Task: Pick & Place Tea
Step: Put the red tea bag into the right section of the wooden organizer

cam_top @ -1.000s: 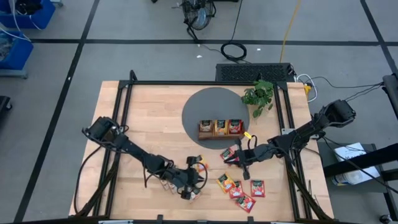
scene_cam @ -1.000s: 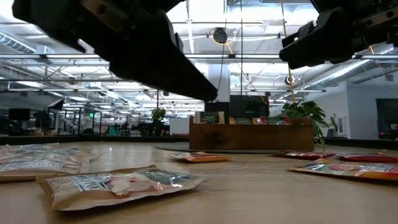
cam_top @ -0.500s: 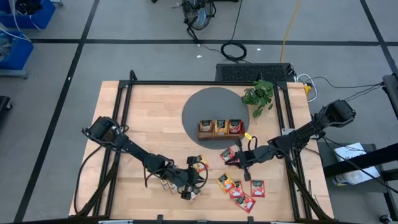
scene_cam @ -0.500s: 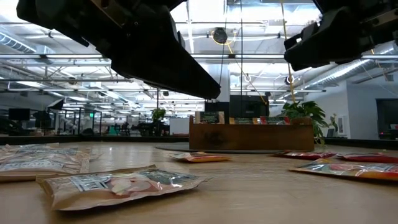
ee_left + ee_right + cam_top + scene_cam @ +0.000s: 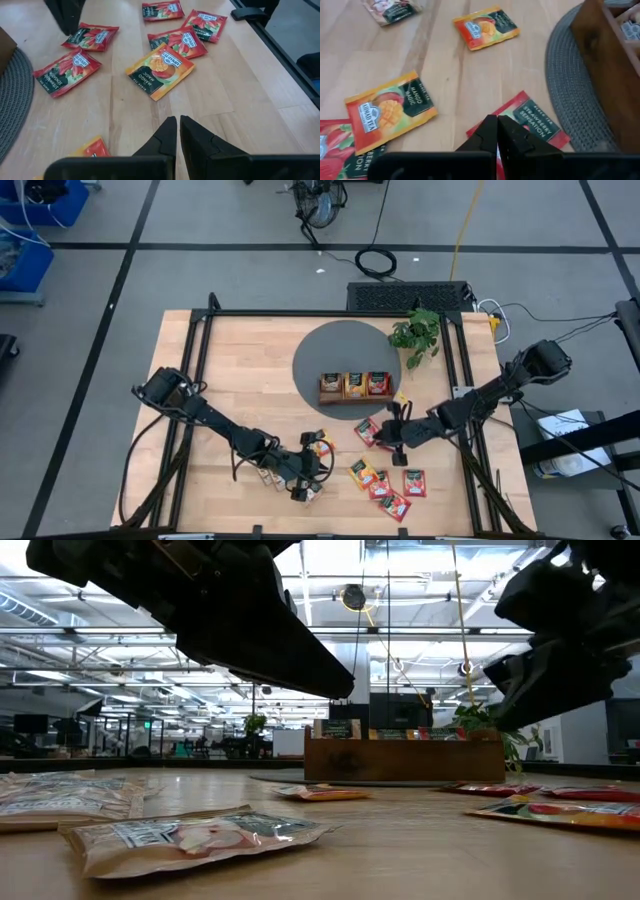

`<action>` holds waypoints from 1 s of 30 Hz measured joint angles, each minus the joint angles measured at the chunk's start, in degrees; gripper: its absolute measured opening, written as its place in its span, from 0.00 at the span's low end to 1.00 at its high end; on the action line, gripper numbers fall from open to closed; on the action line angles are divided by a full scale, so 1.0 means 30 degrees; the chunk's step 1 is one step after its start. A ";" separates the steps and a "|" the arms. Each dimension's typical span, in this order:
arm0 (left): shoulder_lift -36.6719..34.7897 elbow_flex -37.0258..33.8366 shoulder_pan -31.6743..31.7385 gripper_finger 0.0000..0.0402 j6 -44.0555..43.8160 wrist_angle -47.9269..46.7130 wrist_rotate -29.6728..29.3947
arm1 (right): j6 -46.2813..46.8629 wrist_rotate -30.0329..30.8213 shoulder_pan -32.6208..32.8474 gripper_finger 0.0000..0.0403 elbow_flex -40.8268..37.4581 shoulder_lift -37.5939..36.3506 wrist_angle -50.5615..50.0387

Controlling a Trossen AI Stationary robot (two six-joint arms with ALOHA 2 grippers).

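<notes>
Tea sachets lie flat on the wooden table: a red one [image 5: 368, 427] [image 5: 535, 122] near the tray, an orange mango one [image 5: 362, 473] [image 5: 160, 70], another orange one [image 5: 320, 443], and three red ones [image 5: 380, 485] by the near right. Beige sachets [image 5: 190, 838] lie near the front edge. The brown tray [image 5: 353, 385] holds sachets in its compartments. My right gripper [image 5: 497, 125] [image 5: 382, 436] hangs shut, slanting down just over the red sachet's edge. My left gripper [image 5: 177, 125] [image 5: 326, 465] is shut above bare wood, short of the mango sachet.
The tray stands on a round grey mat [image 5: 335, 350]. A small green plant [image 5: 415, 332] sits at the far right. Black frame rails [image 5: 200, 380] run along the table's sides. Bare wood lies across the table's left half.
My right gripper has tipped its fingers downward and sunk a little toward the red sachet by the tray, staying shut. The sachets lie as before.
</notes>
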 joint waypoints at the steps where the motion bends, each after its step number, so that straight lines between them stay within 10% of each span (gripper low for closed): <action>1: 0.0000 0.0000 0.0000 0.08 0.0000 0.0000 -0.0029 | 0.0005 -0.0009 0.0057 0.00 0.0000 0.0000 -0.0011; 30: -0.0007 0.0000 0.1002 0.08 -0.3739 0.0598 -0.1405 | 0.1286 -0.0546 -0.0597 0.00 0.0007 0.3687 0.1572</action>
